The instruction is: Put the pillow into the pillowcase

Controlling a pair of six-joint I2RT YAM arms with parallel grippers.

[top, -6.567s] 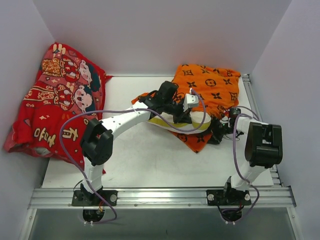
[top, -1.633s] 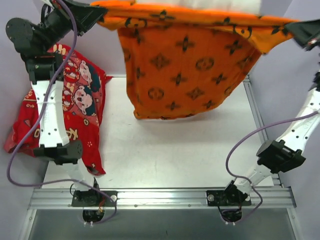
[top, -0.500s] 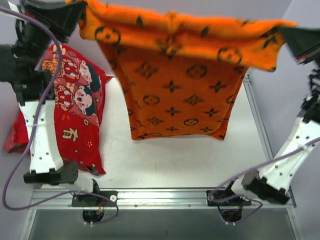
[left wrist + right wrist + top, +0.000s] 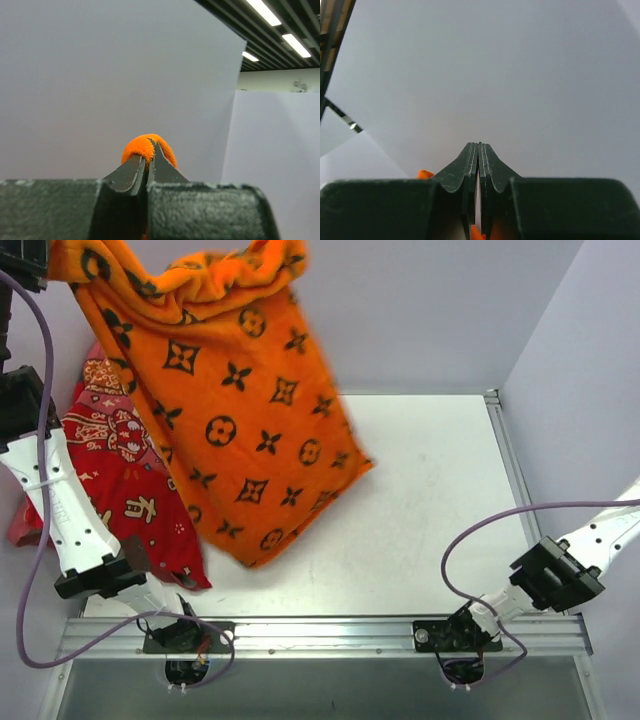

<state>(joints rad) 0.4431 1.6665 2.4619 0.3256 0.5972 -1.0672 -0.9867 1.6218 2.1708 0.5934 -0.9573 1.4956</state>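
Observation:
The orange pillowcase [image 4: 235,430] with black monogram motifs hangs in the air from its upper left corner, its lower end swung down over the table's left half. My left gripper [image 4: 40,268] is raised to the top left corner and is shut on it. The left wrist view shows a fold of orange cloth [image 4: 145,146] pinched at the left gripper's tips [image 4: 148,156]. My right gripper [image 4: 479,146] is shut with its tips together and nothing between them; a scrap of orange [image 4: 424,174] shows behind it. It is outside the top view. The pillow is at the table's left, partly behind the hanging case.
The red cartoon-printed pillow [image 4: 105,475] lies along the table's left edge, partly behind the hanging case. The white table [image 4: 440,500] has walls at the back and both sides. The right arm [image 4: 560,570] leans out past the right edge.
The pillowcase was stretched between both raised grippers. Its right end has come free and the case has swung down and to the left, hanging from the left gripper alone. The right arm has moved out right.

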